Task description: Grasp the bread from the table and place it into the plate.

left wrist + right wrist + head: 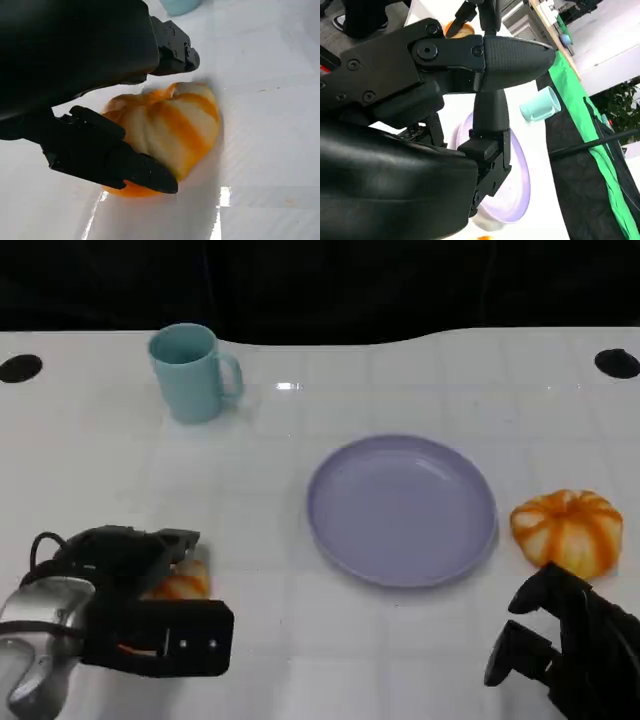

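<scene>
Grasping stage: left hand (140,605) holds its open fingers (112,160) around the orange-striped bread (167,130) on the table (300,640); lifting toward the lavender plate (400,508) should follow. Right hand (565,645) idle, its finger spread unclear.

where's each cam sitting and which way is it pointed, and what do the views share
Head view: high on the robot, looking down at the table: plate, mug, both hands low in frame, left hand, right hand.
Left wrist view: behind the left hand, facing the striped bread its open fingers are around.
Right wrist view: behind the right hand, tilted, facing across the plate toward the mug.
Shared: plate and mug in head and right wrist views; the striped bread in head and left wrist views.
</scene>
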You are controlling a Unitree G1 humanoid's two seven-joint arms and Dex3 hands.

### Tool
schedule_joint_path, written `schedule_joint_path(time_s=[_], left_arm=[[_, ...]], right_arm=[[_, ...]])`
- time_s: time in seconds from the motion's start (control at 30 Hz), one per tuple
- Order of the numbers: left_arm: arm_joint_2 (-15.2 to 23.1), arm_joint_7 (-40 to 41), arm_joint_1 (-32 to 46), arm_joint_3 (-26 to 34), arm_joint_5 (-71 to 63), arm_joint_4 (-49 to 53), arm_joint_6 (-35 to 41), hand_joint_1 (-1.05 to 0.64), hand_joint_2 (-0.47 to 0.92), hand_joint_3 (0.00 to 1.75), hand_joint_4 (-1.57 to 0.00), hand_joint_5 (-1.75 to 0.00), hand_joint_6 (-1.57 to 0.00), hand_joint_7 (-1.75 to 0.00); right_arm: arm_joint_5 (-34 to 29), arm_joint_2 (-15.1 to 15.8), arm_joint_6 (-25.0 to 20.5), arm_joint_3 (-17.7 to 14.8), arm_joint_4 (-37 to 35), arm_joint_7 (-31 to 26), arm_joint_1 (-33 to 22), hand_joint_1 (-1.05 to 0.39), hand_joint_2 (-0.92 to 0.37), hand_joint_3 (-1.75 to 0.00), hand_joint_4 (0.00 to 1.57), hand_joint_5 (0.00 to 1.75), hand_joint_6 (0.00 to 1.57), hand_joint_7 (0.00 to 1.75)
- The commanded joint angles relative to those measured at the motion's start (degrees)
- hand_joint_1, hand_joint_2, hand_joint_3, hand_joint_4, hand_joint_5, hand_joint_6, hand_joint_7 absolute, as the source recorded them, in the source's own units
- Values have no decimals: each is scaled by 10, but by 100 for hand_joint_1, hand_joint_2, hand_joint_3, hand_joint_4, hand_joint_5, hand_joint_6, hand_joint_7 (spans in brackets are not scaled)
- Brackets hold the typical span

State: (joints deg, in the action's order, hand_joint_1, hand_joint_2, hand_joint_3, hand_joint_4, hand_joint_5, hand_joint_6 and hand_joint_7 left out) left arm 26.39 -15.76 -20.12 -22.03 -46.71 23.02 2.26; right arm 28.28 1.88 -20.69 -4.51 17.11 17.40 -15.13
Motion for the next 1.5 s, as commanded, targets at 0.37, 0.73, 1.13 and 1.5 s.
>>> schedule_joint_path(time_s=[0.37,0.73,1.13,1.5], left_arm=[[13,76,10,2,32,52,-43,-20,92,13,-42,-165,-81,-7],[1,101,1,10,54,64,-28,-30,92,11,-67,-170,-95,-81],[-7,218,0,28,80,101,-92,-23,92,26,-69,-172,-62,-147],[-10,269,8,53,108,94,-136,-23,92,31,-80,-175,-59,-175]], right_arm=[[2,6,5,-5,2,2,-2,-50,-92,-47,66,175,46,171],[2,4,4,-4,5,-3,0,-50,-92,-48,66,175,45,170],[1,4,6,-6,-6,-2,8,-51,-92,-47,67,175,49,168],[-4,0,0,1,7,-18,3,-49,-92,-53,66,175,46,172]])
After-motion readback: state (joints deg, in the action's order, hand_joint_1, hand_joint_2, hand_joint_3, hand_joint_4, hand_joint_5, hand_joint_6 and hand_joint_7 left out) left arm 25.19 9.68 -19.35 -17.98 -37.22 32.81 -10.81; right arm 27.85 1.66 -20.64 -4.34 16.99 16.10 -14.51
